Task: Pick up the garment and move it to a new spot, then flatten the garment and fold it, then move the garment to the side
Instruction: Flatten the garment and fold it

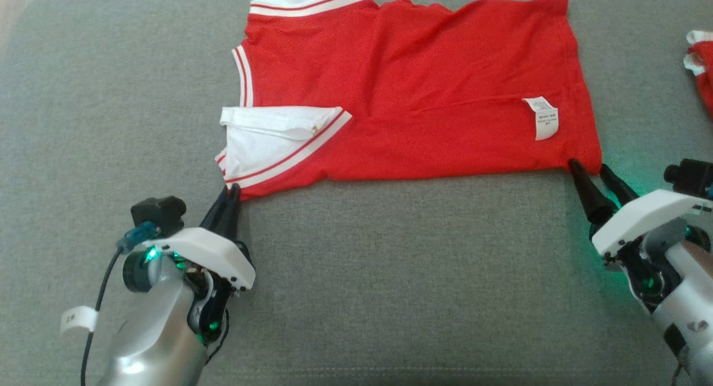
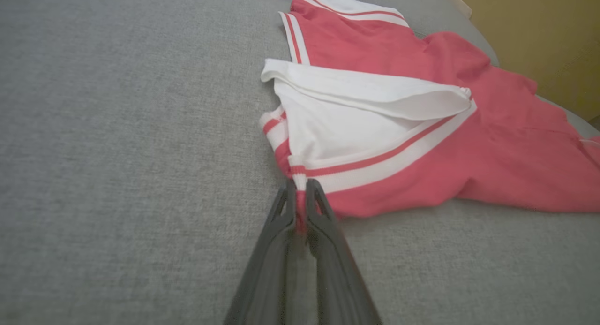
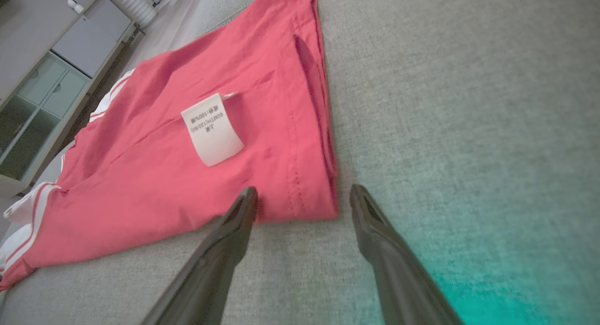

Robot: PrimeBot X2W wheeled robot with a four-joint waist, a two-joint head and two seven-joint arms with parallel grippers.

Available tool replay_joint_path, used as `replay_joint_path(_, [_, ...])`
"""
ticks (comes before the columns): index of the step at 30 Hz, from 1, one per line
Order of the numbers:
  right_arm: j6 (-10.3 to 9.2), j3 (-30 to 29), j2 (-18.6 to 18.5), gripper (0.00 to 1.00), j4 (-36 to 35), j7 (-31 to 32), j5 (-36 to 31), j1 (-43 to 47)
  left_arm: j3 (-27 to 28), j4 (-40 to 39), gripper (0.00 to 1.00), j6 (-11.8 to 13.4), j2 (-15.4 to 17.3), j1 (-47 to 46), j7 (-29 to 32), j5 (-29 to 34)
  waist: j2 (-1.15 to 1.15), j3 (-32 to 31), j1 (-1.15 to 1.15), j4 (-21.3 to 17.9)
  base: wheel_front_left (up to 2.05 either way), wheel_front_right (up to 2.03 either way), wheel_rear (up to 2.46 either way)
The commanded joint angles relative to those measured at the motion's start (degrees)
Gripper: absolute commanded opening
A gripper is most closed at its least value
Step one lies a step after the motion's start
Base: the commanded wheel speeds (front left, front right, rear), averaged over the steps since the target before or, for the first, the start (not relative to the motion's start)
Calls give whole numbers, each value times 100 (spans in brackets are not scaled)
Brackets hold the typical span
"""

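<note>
1. Garment [image 1: 401, 85]: a red knit shirt with white sleeves and striped trim. It lies spread in the upper centre of the head view, collar end at frame left and hem at frame right. The care label [image 1: 541, 117] faces up, so it is probably inside out.
2. Left tool [image 1: 231, 194]: fingers pinched together on the garment's lower-left corner, just below the striped trim. The left wrist view shows red cloth caught between them.
3. Right tool [image 1: 589, 166]: fingers spread and holding nothing. In the right wrist view, 1 tip sits on each side of the lower-right hem corner. Cannot tell whether they touch the cloth.
4. Handling (judgement): light, limp and thin, so it will sag between grips. Best taken at the stitched corners or hem, with 2 corners held taut to keep the near edge straight. The folded-over white sleeve looks loose and may flop.
5. Surface: grey fabric surface [image 1: 390, 274], woven and soft-looking. It probably grips cloth, so dragging could cause wrinkles and lifting seems safer.
6. Room:
   - A second red-and-white cloth [image 1: 702, 63] lies at the right edge of the head view, well apart.
   - A pale cabinet [image 3: 47, 90] stands at the upper left of the right wrist view.
   - A yellow wall [image 2: 539, 34] shows at the upper right of the left wrist view.
</note>
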Motion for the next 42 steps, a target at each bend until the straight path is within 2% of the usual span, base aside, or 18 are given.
replay_joint_path(1, [-5, 31, 4, 100, 169, 67, -129, -187, 190, -174, 0, -31, 127, -19, -32, 87, 0, -62, 0, 73, 0, 0, 0])
replay_joint_path(2, [-5, 26, 48, 93, 271, 76, -173, -210, 196, -188, 0, -47, 128, -6, -32, 101, 0, -82, 0, 101, 0, 0, 0])
replay_joint_path(3, [-5, -8, 125, 2, 355, 50, -187, -212, 200, -203, 0, -70, 140, 18, -32, 130, 0, -124, 0, 140, 0, 0, 0])
replay_joint_path(4, [-5, -20, 135, 0, 361, 39, -187, -194, 210, -212, 0, -82, 151, 32, -32, 135, 0, -141, 0, 149, 0, 0, 0])
replay_joint_path(14, [-5, -115, -175, 0, 109, -65, -176, 176, 214, -365, 0, -251, 355, 298, -10, 84, 0, -365, 0, 93, 0, 0, 0])
replay_joint_path(21, [-5, -264, -549, 0, -264, -168, -162, 762, 172, -1024, 0, -301, 596, 849, 135, -67, 0, -521, 0, 11, 0, 0, 0])
replay_joint_path(28, [-5, -551, -779, 0, -697, -304, -201, 1601, 90, -1938, 0, -23, 811, 1712, 371, -98, 0, -601, 0, -100, 0, 0, 0])
replay_joint_path(34, [-5, -863, -794, 0, -1107, -216, -339, 2274, 31, -2721, 0, 324, 1061, 2346, 633, -42, 0, -637, 0, -141, 0, 0, 0])
replay_joint_path(40, [-5, -1253, -738, 0, -1482, 22, -585, 2701, -3, -3192, 0, 550, 1243, 2651, 847, 6, 0, -688, 0, -164, 0, 0, 0])
replay_joint_path(41, [-5, -1322, -719, 3, -1547, 75, -630, 2760, -7, -3233, 0, 568, 1251, 2677, 877, -5, 0, -698, 0, -165, 0, 0, 0])
replay_joint_path(42, [-5, -1400, -700, 49, -1604, 126, -677, 2817, -16, -3262, 0, 582, 1257, 2694, 911, -13, 0, -709, 0, -165, 0, 0, 0])
